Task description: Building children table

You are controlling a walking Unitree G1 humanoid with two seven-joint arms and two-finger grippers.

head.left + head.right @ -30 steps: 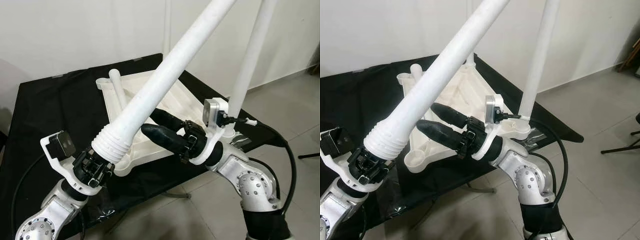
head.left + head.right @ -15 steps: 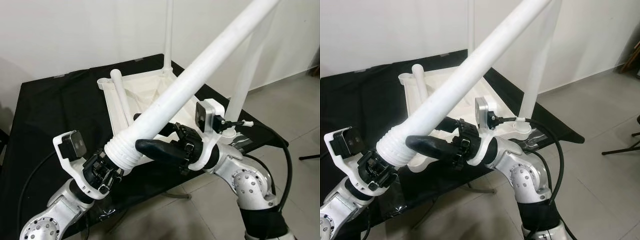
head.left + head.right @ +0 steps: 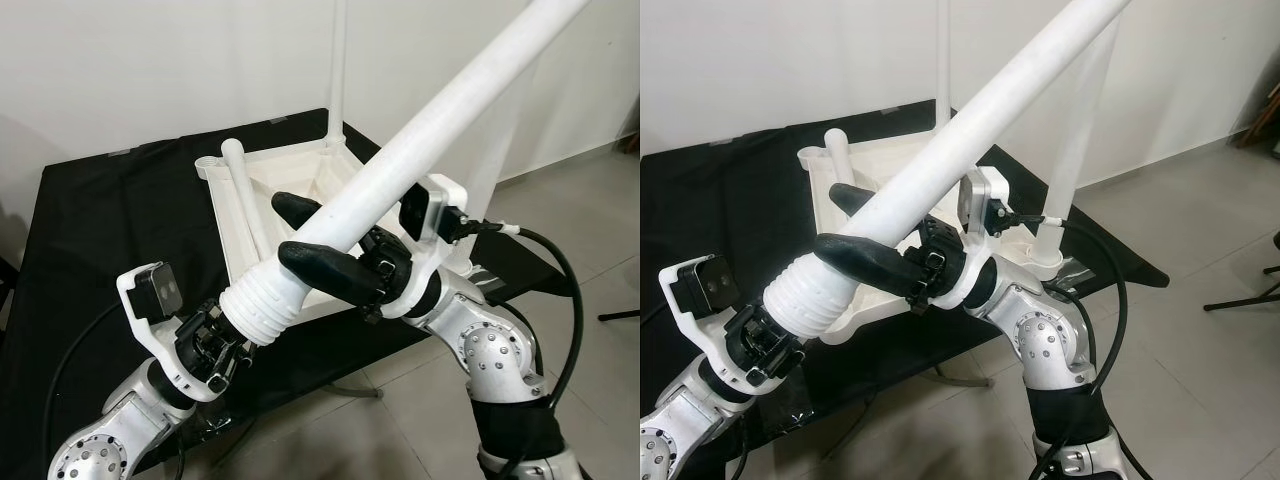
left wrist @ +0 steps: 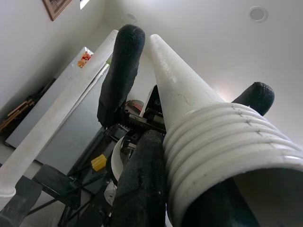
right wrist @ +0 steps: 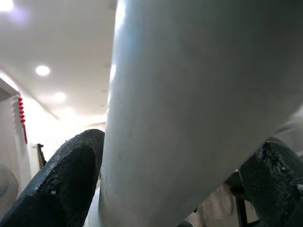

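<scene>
We grip the smooth white tapered table leg [image 3: 400,180] with both grippers, left gripper [image 3: 222,340] clamping its ribbed threaded end, right gripper [image 3: 305,235] straddling the shaft.

Both eye views are evenly lit and sharp, with soft daylight-white light from overhead; the white wall [image 3: 150,70] reads bright without glare. The black cloth [image 3: 110,220] swallows detail toward its left edge, and faint shadows fall under the bench's near edge onto the pale floor tiles [image 3: 1200,400]. The left wrist view looks up at a recessed ceiling light [image 4: 258,13], which stays crisp (the ribbed end of the white table leg [image 4: 227,156] is fairly sharp up close). The right wrist view is the poorest: the leg is in shadow and out of focus, and round lamps [image 5: 42,70] smear into haze
</scene>
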